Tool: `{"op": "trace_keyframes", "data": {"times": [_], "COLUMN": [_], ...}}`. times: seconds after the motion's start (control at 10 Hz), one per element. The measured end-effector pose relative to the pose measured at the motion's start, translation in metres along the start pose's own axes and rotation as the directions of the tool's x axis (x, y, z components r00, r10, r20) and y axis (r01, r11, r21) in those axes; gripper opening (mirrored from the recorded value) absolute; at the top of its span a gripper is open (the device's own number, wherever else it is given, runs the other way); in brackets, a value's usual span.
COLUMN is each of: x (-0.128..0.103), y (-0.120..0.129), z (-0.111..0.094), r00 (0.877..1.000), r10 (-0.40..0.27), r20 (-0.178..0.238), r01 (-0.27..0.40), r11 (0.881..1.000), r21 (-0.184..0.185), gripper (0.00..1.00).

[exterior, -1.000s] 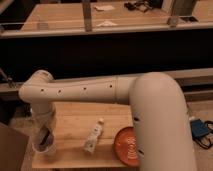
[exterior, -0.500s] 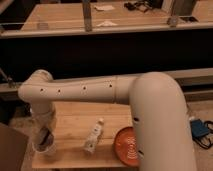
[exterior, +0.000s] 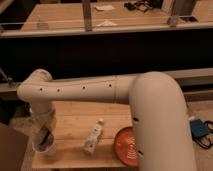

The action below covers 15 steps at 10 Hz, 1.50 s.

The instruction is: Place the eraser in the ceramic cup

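Across your view, one white arm (exterior: 80, 90) is stretching leftward and bending down over one wooden table (exterior: 75, 117). One orange ridged bowl (exterior: 125, 147) is sitting near the table's right front, partly behind the arm, and one white tube (exterior: 93, 137) is lying near the middle. At the left front, one ceramic cup (exterior: 44, 149) is standing, with the gripper (exterior: 45, 136) hanging at its rim; it is partly open, but you cannot tell whether it is holding anything.

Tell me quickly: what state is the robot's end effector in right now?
The end effector is down at the ceramic cup on the table's left side; it is partly open, but whether it is holding something cannot be told.
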Motion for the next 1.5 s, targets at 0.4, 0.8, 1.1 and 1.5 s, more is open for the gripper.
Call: {"op": "trace_keyframes", "data": {"times": [0.4,0.8,1.1,1.5], "x": [-0.0006,-0.0008,-0.0011,-0.0019], "y": [0.0003,0.001,0.0007,0.0012], "z": [-0.0006,-0.0009,-0.0011,-0.001], "r00": [1.0,1.0,1.0,1.0], "r10": [-0.008,-0.014,-0.022,-0.029], "r20": [0.0,0.0,0.0,0.0], "r01": [0.008,0.014,0.021,0.029], "r11": [1.0,1.0,0.999,0.999], "r21": [-0.009,-0.018,-0.023,-0.032], "gripper": [0.11,0.11,0.04,0.04]}}
